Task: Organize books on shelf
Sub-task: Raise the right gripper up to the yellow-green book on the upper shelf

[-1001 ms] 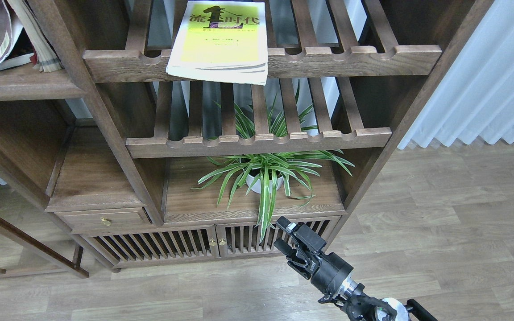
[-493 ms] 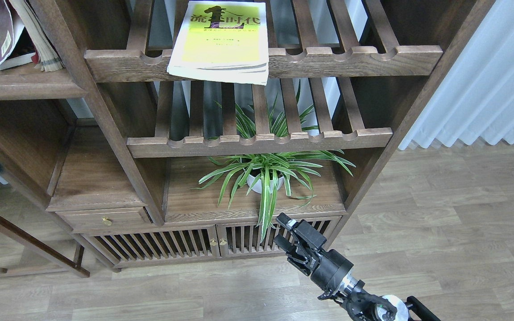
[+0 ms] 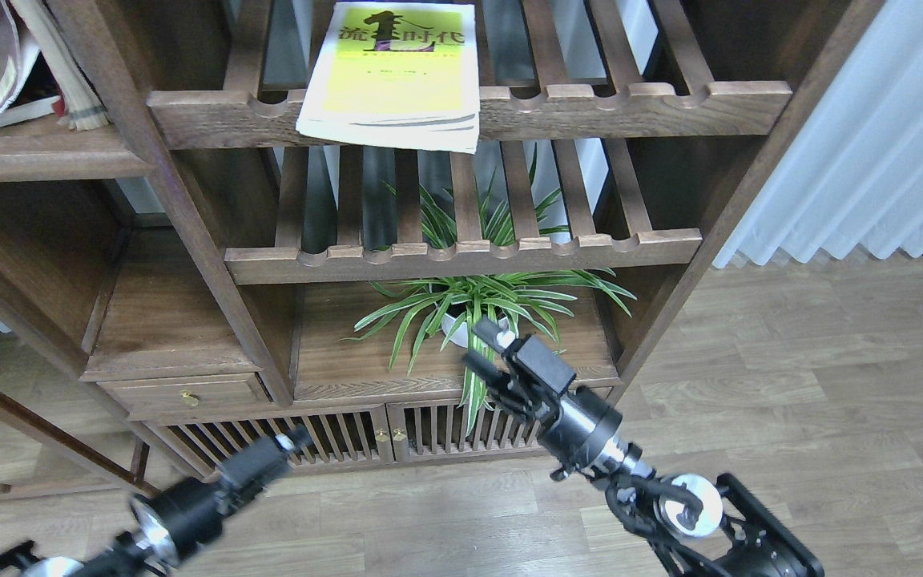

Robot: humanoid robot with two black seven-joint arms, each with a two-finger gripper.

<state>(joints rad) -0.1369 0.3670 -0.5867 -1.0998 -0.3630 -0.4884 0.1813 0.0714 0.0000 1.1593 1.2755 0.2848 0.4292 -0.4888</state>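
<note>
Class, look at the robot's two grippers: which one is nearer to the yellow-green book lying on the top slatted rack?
The right. The right gripper is raised below the yellow-green book, in front of the potted plant. The left gripper hangs lower, by the cabinet doors.

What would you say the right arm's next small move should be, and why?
Probably raise the right gripper toward the yellow-green book: it lies flat on the slatted rack, overhanging its front rail, while the open jaws hold nothing, low by the plant.

Yellow-green book (image 3: 392,76), black characters; dark-brown bookcase (image 3: 469,112); green-striped plant (image 3: 477,308).
</note>
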